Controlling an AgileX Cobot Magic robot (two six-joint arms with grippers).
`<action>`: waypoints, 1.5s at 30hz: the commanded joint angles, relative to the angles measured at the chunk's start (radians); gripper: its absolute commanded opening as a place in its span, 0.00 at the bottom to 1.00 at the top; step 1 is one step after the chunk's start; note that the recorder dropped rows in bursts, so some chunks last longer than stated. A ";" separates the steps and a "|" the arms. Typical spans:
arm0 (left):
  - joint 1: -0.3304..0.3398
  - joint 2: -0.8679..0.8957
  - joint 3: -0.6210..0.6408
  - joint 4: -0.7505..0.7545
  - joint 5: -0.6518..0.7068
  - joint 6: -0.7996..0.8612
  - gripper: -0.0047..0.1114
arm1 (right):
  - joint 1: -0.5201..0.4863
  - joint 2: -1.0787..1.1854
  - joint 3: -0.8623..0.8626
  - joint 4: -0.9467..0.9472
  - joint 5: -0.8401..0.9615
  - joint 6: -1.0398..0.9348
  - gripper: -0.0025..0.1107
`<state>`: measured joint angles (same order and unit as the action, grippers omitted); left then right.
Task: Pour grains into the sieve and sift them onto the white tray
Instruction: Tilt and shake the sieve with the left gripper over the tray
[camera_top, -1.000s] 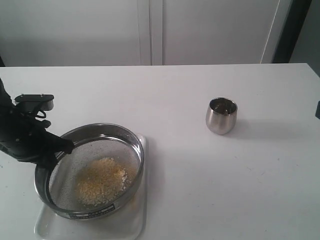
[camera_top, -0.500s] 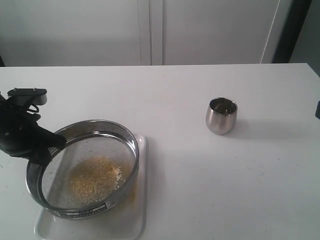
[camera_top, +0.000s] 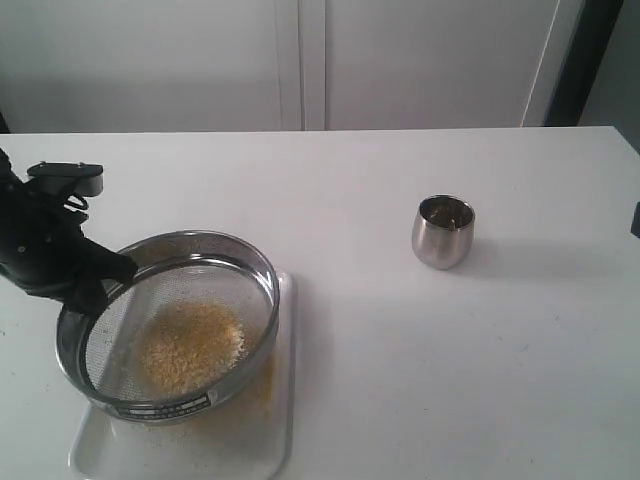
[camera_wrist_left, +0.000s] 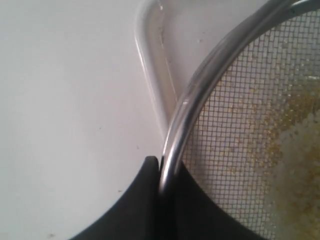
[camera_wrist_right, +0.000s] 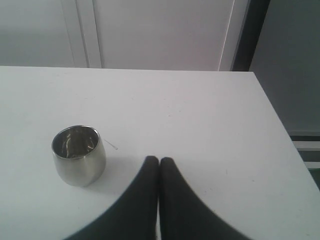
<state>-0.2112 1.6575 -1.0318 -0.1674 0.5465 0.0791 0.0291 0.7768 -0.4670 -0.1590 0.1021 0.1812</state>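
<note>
While the left gripper (camera_wrist_left: 161, 172) pinches the rim of the sieve (camera_top: 255, 300), that sieve has swung slightly rightward since half a second ago. On the desk (camera_top: 350, 190), one white tray (camera_top: 281, 430) sits at the near left corner. The one sieve hangs over it (seemingly just clear). One steel cup (camera_top: 443, 232) stands well apart, and one heap of grains (camera_top: 190, 345) lies on the mesh. The right gripper (camera_wrist_right: 159, 165) is pressed together, empty.
</note>
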 joint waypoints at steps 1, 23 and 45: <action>-0.008 -0.009 -0.010 -0.005 0.066 -0.038 0.04 | -0.006 -0.007 0.003 -0.003 0.004 -0.002 0.02; -0.012 -0.009 0.003 -0.077 0.053 0.112 0.04 | -0.006 -0.007 0.003 -0.003 0.006 -0.002 0.02; -0.012 -0.005 0.024 -0.075 -0.068 0.080 0.04 | -0.006 -0.007 0.003 -0.003 0.004 -0.002 0.02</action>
<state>-0.2223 1.6600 -1.0090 -0.2311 0.4727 0.1514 0.0291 0.7768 -0.4670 -0.1590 0.1021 0.1812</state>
